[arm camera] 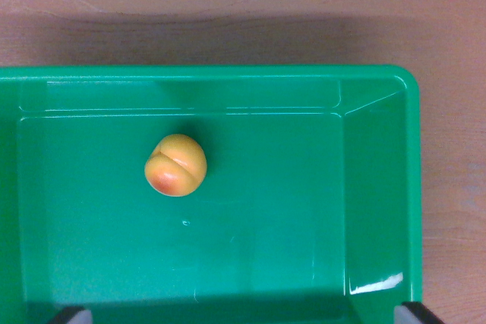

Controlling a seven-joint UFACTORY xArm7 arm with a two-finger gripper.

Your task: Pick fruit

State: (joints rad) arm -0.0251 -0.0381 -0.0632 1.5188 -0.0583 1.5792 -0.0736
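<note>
You've got 1 peach sitting loose on the floor of the green bin, left of centre. Gripper spread wide, holding nothing, fingertips at bottom edge. Pick not started: descent, grasp, lift all left.

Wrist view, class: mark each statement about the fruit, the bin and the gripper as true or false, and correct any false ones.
1. The peach lies inside the green bin. True.
2. The peach touches the bin's wall at the wrist view's right. False: it sits apart from every wall, toward the wrist view's left of the floor.
3. The bin rests on a wooden table. True.
4. Several fruits share the bin. False: only one fruit is visible.
5. The gripper is clamped on the peach. False: its fingertips sit wide apart at the bottom edge, holding nothing.
</note>
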